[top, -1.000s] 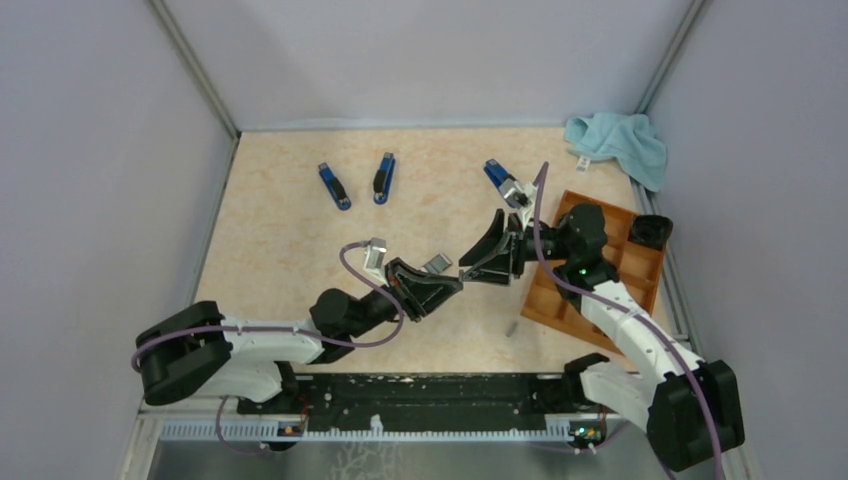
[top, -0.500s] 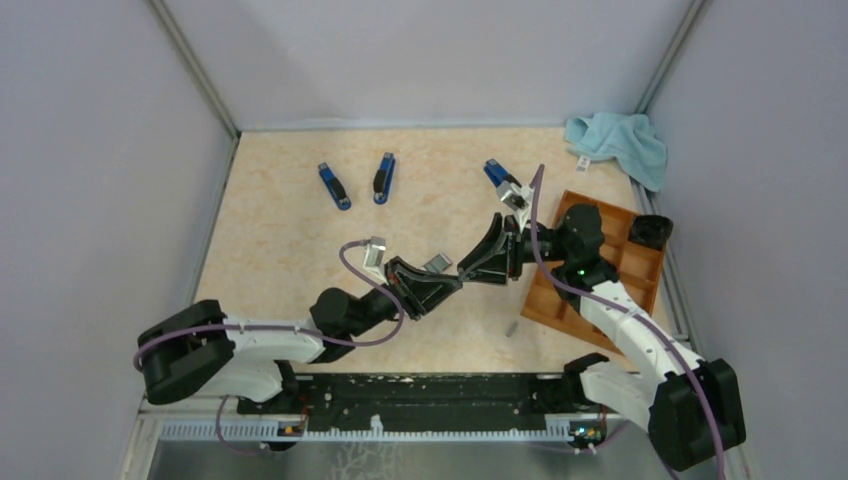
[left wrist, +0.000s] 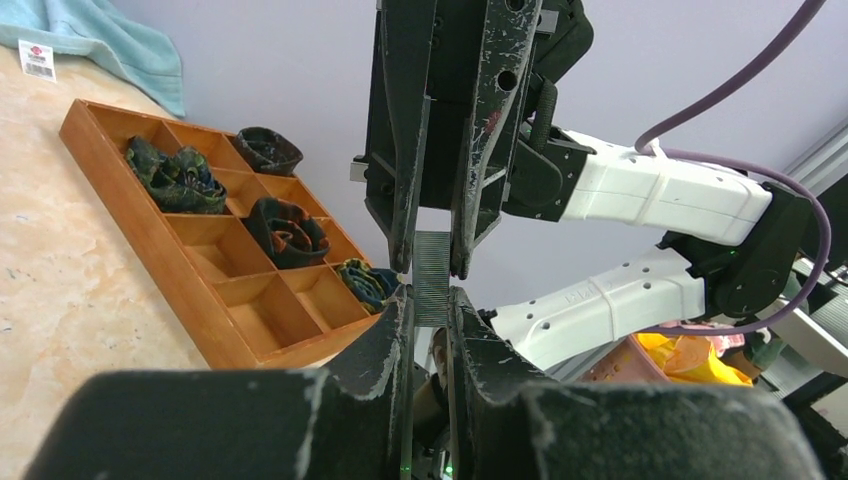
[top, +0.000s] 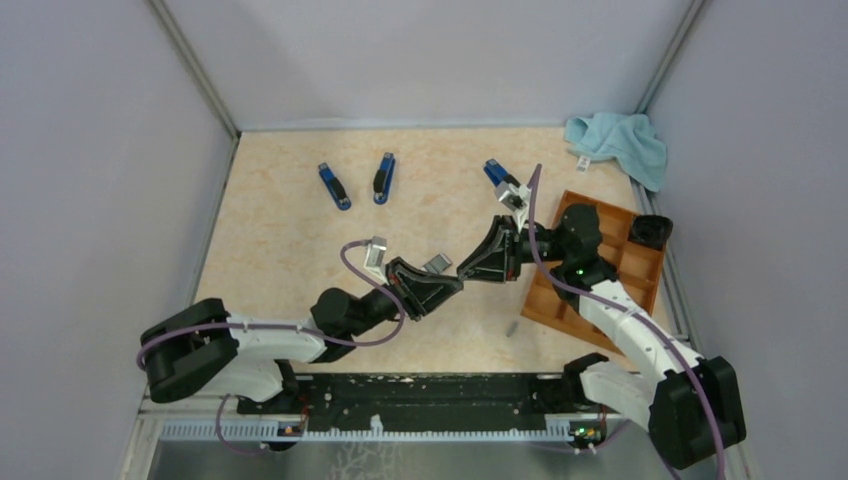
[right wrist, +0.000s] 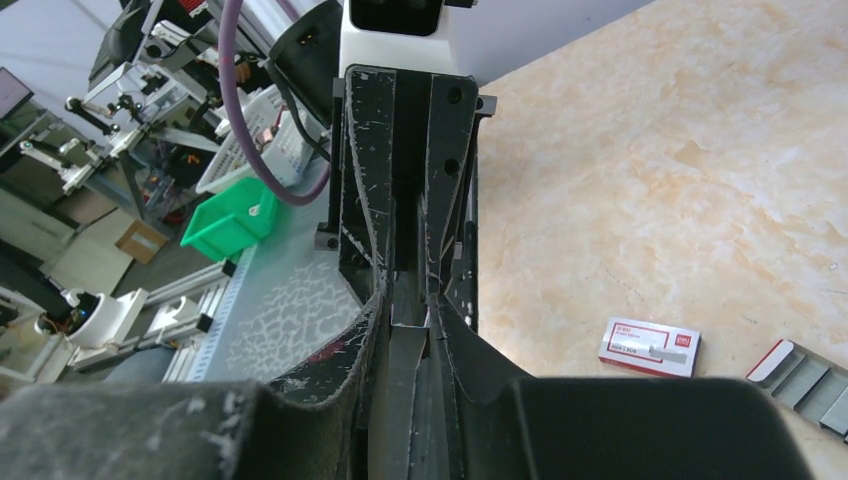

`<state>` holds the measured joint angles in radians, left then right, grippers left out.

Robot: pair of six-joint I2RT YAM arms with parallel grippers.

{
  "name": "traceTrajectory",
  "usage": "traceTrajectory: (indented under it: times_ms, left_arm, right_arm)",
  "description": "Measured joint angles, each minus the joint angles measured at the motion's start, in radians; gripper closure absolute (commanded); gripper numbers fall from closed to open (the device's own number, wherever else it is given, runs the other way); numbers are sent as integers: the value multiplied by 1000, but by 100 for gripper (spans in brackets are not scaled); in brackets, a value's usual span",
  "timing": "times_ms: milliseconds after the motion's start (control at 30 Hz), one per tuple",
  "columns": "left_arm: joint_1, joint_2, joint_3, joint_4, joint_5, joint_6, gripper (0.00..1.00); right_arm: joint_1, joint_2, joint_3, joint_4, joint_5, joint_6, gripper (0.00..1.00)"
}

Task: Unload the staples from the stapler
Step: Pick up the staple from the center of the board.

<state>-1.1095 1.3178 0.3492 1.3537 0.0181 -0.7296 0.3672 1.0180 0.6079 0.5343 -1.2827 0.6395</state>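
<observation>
A short grey strip of staples [left wrist: 431,285] stands upright between my two grippers, raised over the middle of the table. My left gripper [left wrist: 430,293] is shut on its lower end. From the opposite side my right gripper [left wrist: 432,268] has its fingertips pressed against both edges of the upper end. In the right wrist view the staples [right wrist: 408,335] lie in the narrow slot between the right gripper's [right wrist: 408,305] fingers. From above, the left gripper [top: 452,283] and right gripper [top: 466,271] meet tip to tip. Three blue staplers [top: 334,186], [top: 384,177], [top: 497,173] lie on the far side.
An orange wooden tray [top: 560,300] with compartments holding dark rolled items sits at the right, under the right arm. A light blue cloth [top: 618,140] lies in the far right corner. A small white box with a red label [right wrist: 650,347] lies near the middle of the table.
My right gripper's jaws have closed in onto the upper end of the staple strip, and it has edged slightly left. The left gripper has held still with the strip.
</observation>
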Motion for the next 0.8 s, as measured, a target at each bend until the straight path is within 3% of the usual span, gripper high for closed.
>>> traceTrajectory:
  times_ms: [100,267,500,567,633,800]
  left_arm:
    - [2,1,0,1,4,0,68]
    - [19,2,-23,21,8,0,37]
    - [86,-60,-180,28,89,72,32]
    - [105,-141,-208,-47,99,116,31]
    - [119,-266,-194,-229,71,190,31]
    - [121,-380,-48,-635,-152,371,24]
  right_arm:
    - [0,1,0,0,0,3,89]
    - [3,7,0,-10,0,-4,89]
    - [4,35,82,-256,31,-220,88]
    - [6,56,135,-369,65,-322,87]
    - [13,79,181,-462,115,-412,87]
    - [106,184,297,-668,354,-634,87]
